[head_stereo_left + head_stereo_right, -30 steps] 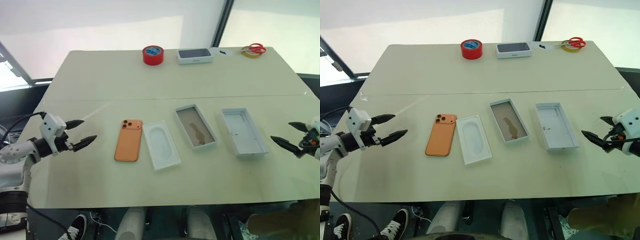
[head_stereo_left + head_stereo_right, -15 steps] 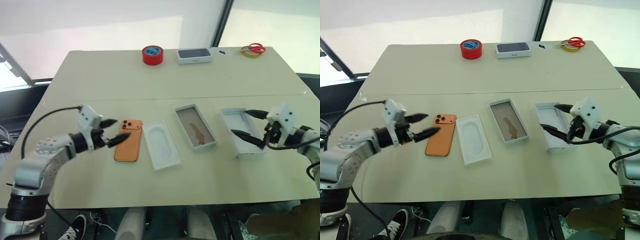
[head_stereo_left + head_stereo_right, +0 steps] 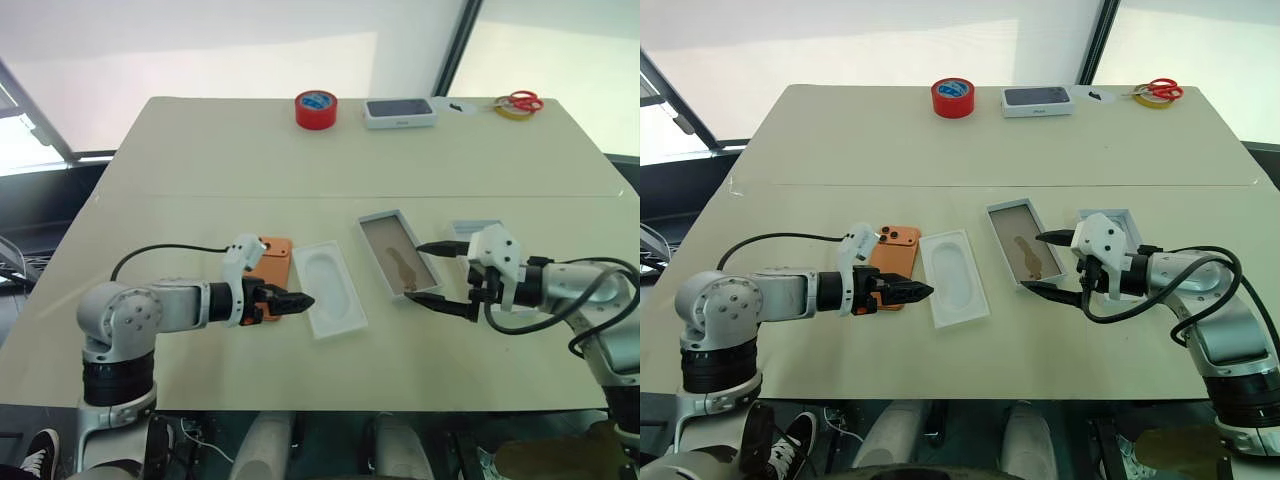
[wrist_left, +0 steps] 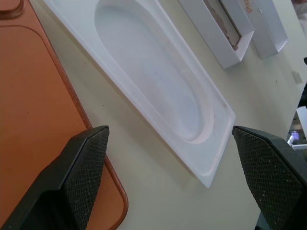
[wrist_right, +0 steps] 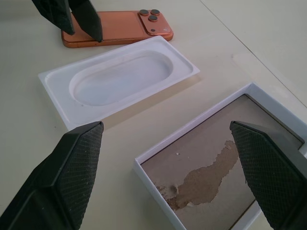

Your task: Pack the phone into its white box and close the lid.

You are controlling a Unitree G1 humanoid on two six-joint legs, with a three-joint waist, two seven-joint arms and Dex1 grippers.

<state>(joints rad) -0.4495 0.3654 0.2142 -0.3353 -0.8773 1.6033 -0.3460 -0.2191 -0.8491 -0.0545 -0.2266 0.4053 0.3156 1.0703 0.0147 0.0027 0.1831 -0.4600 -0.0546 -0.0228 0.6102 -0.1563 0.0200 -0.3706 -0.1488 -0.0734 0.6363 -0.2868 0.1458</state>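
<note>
Left pincer (image 3: 912, 292), spread wide and empty, hovers at white insert beside slim orange phone (image 3: 894, 262) left of centre for pickup; right pincer (image 3: 1048, 262), likewise released, straddles shallow white tan-floored box (image 3: 1018, 243) mid-frame, probably to steady it.

On the table (image 3: 820, 140), four items are laid in a row, left to right: phone (image 3: 898, 252), insert (image 3: 953, 277), box (image 3: 1021, 243), lid (image 3: 1118, 218). Insert is set just beside phone, box a bit apart to the right, lid further right, partly hidden behind right gripper (image 3: 1048, 264). Left gripper (image 3: 912, 292) is held over phone's near end, w/ tips toward insert. Right gripper is placed at box's near right corner. Along far edge: tape roll (image 3: 953, 97), second box (image 3: 1037, 100), then scissors (image 3: 1159, 92) on the right.
</note>
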